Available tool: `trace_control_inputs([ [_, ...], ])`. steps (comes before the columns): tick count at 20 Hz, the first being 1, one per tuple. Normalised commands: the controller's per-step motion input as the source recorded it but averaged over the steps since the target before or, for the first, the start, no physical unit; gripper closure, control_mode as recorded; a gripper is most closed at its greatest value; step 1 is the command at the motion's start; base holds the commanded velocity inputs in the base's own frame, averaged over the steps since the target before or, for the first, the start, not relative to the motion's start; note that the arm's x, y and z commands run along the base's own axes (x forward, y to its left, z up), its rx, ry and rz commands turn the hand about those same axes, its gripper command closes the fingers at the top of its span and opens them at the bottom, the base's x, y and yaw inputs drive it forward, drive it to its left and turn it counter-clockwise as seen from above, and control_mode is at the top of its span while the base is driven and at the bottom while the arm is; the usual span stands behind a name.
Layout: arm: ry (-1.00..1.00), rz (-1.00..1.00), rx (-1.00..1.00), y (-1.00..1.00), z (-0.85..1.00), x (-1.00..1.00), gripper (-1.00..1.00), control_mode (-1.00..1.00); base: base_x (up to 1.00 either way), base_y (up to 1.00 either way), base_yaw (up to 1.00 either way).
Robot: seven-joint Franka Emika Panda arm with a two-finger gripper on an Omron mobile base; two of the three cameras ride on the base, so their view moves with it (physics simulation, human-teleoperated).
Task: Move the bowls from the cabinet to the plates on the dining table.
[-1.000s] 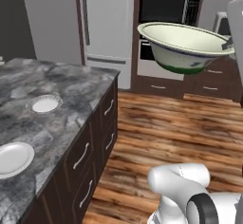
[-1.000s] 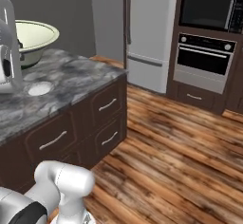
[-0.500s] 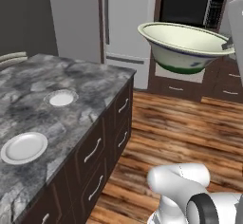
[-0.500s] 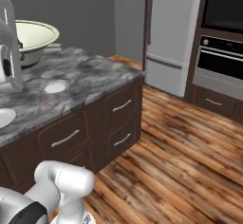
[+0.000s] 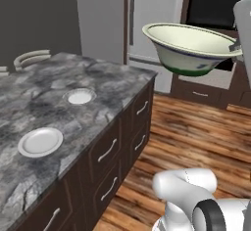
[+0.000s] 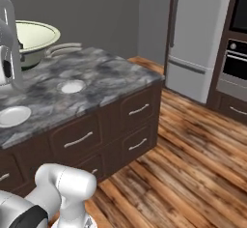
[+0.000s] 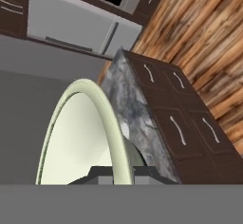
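**Supervisor:** What's nearest to you right now?

**Operator:** From my left base camera, the worktop [image 5: 73,112], grey marbled stone over dark drawers with curved silver pulls. Two white plates sit on it: the near plate [image 5: 40,141] close to my side, the far plate [image 5: 80,96] further along, well apart from the first. Both are bare.

**Supervisor:** And the gripper?

**Operator:** I can see the fingertips themselves. In the hand camera the rim of the bowl [image 7: 80,137] runs right down to where they sit, so I read the gripper as pinched narrow on that rim, holding the bowl.

**Supervisor:** Where is the bowl, exactly?

**Operator:** Up in the air. On the left base camera it hangs tilted, cream inside, green underneath, above the wooden floor [image 5: 196,132] beyond the worktop's corner, touching nothing below. On the right base camera it shows behind the arm, above the worktop's far edge.

**Supervisor:** Anything further back?

**Operator:** Beige chair backs [image 5: 30,57] at the worktop's far side, then a grey refrigerator [image 5: 147,19] and a built-in oven [image 6: 236,58] against the wall.
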Motion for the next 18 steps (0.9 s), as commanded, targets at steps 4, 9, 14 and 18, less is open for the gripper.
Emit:
trace_control_inputs([
  [4, 0.00, 0.00, 0.00, 0.00, 0.00, 0.00, 1.00, 1.00, 0.00, 0.00, 0.25],
  [9, 0.00, 0.00, 0.00, 0.00, 0.00, 0.00, 1.00, 1.00, 0.00, 0.00, 0.25],
  [14, 0.00, 0.00, 0.00, 0.00, 0.00, 0.00, 1.00, 1.00, 0.00, 0.00, 0.25],
  [18, 0.00, 0.00, 0.00, 0.00, 0.00, 0.00, 1.00, 1.00, 0.00, 0.00, 0.25],
])
